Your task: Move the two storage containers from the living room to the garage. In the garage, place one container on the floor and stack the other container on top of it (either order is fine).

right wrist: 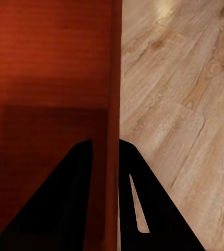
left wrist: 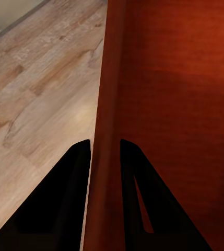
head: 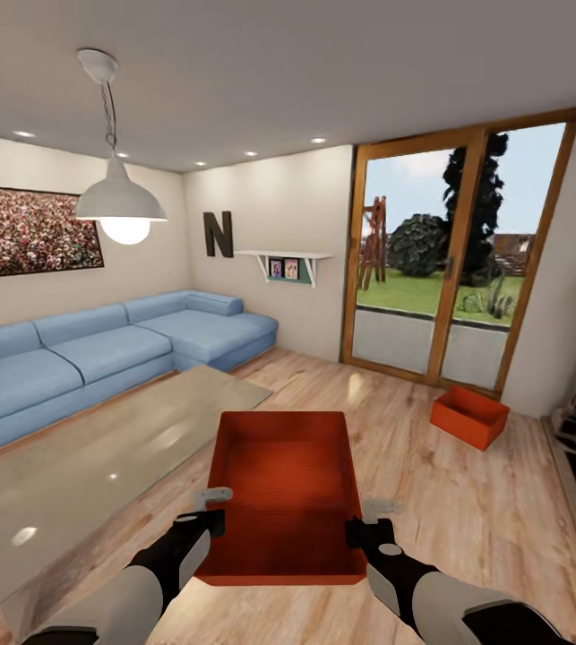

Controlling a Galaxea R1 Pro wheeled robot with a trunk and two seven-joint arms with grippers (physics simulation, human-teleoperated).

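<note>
Right now the held storage container point(head: 286, 493), orange-red and open-topped, hangs at six o'clock in the head view, above the plank floor point(head: 467, 520) of the living room. The left claw point(head: 209, 522) is clamped on its left wall, one finger inside and one outside, and the right claw point(head: 359, 533) grips the right wall the same way; both wrist views show the thin wall pinched between dark fingers point(left wrist: 65, 209). The second storage container point(head: 469, 417) sits on the floor at about four o'clock, just before the glass doors point(head: 453, 260). To carry well, I'd judge both arms should keep level and evenly spaced so the thin walls don't twist or slip. The blue sofa point(head: 99, 358) lies at nine o'clock. The only writing is a big dark letter "N" point(head: 218, 234) on the wall at eleven o'clock.
</note>
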